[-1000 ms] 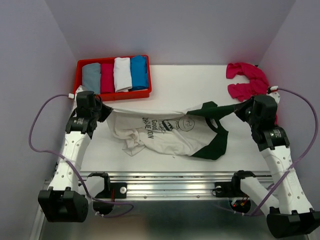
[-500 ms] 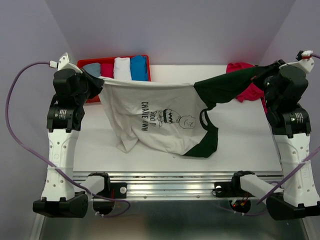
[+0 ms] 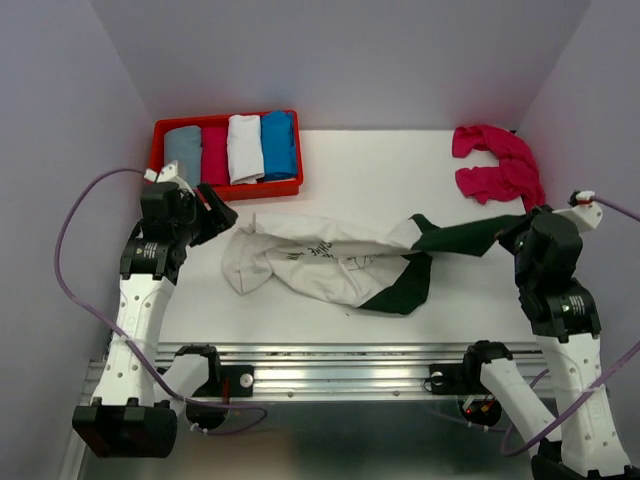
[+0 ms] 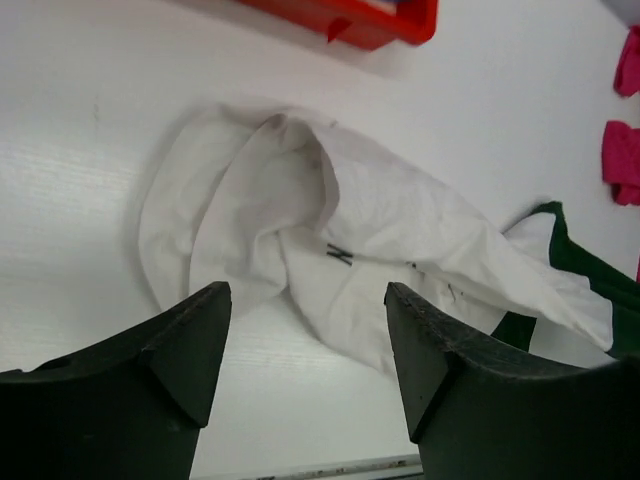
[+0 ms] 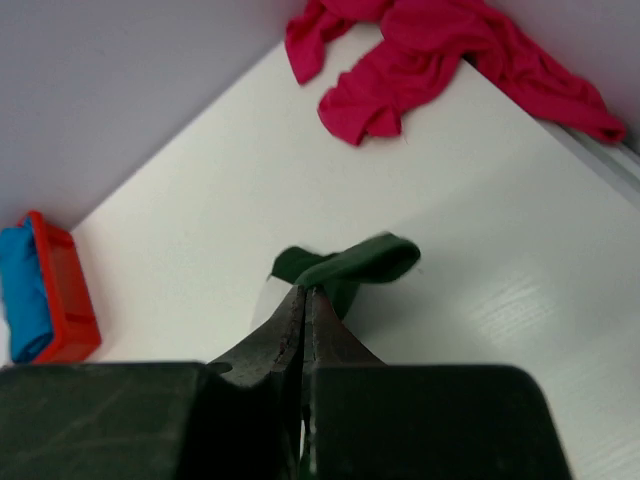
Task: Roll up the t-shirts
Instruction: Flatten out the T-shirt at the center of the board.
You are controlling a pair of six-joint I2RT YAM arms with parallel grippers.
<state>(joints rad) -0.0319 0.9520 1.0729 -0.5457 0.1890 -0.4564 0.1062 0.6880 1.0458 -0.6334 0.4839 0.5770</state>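
Note:
A cream-white t-shirt (image 3: 320, 262) with dark green sleeves lies bunched in a long strip across the middle of the table. My left gripper (image 3: 222, 218) is open just left of its white end, holding nothing. In the left wrist view the white cloth (image 4: 300, 220) lies on the table beyond the spread fingers (image 4: 190, 340). My right gripper (image 3: 512, 232) is shut on a green sleeve (image 5: 355, 262), which is pulled out to the right. A magenta-pink t-shirt (image 3: 495, 165) lies crumpled at the back right corner, also seen in the right wrist view (image 5: 440, 60).
A red tray (image 3: 160, 135) at the back left holds several rolled shirts: grey, magenta, white and blue. Its corner (image 4: 370, 18) shows in the left wrist view. Purple walls close in the table on three sides. A metal rail runs along the near edge.
Both arms came down from holding the cream shirt spread in the air. The left gripper opened and let go of the hem, and the shirt fell bunched onto the table. The right grip stays.

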